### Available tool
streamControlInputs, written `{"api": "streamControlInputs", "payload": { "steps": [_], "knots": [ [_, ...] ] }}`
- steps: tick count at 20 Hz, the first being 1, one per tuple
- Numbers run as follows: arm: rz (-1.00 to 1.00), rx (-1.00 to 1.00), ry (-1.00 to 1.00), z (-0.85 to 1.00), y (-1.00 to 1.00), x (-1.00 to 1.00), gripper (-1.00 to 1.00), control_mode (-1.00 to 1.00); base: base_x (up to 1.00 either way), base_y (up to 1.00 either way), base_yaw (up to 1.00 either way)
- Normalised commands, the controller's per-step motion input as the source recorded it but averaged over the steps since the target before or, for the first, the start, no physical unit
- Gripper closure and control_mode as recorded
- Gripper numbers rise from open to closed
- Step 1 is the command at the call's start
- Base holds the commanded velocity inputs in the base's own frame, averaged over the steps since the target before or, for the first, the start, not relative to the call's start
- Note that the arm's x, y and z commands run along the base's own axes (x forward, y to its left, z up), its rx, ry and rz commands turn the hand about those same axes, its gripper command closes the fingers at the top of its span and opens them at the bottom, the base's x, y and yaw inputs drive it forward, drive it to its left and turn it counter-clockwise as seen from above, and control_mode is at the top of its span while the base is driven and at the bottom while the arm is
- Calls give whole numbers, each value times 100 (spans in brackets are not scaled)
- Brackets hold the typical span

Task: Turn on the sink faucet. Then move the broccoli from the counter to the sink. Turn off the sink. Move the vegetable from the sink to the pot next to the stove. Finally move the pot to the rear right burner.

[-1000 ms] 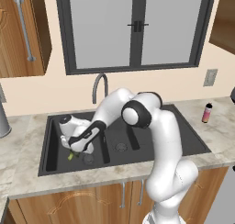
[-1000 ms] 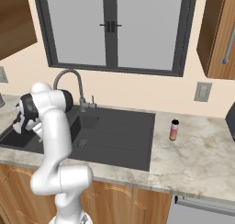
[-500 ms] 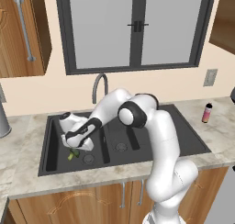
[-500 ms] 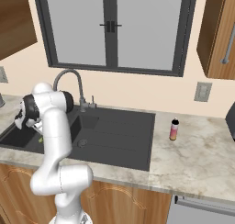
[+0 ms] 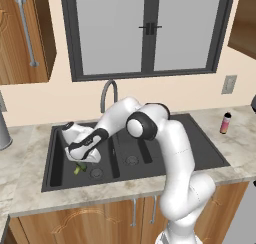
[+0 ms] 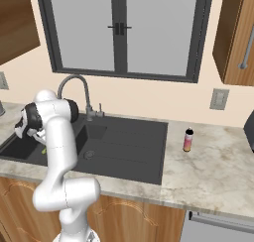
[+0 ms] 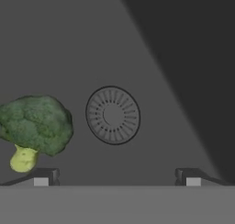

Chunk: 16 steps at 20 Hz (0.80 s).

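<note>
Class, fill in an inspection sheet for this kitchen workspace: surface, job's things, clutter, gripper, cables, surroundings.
Surface: beige-grey marbled stone counter, matte charcoal double-basin sink set in it.
Job's things: small green broccoli floret lying on the basin floor beside the round drain; dark grey gooseneck faucet behind the sink.
Clutter: small red-and-black bottle on the counter, apart from the sink.
Gripper: two-finger gripper open, empty, over the basin.
Cables: nothing seen.
Surroundings: dark-framed window, wooden cabinets, wall outlet.
</note>
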Motion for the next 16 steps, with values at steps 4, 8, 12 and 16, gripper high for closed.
{"api": "streamControlInputs", "payload": {
  "steps": [4, 8, 12, 16],
  "knots": [
    [11, 0, 0, -1, 0, 0, -100, -100, 0, 0, 0],
    [11, 0, 0, -1, -3, 0, -100, -100, 0, 0, 0],
    [11, 0, -1, 0, -5, -9, -100, -100, 0, 0, 0],
    [11, 0, -3, 0, -7, -13, -100, -100, 0, 0, 0]
  ]
}}
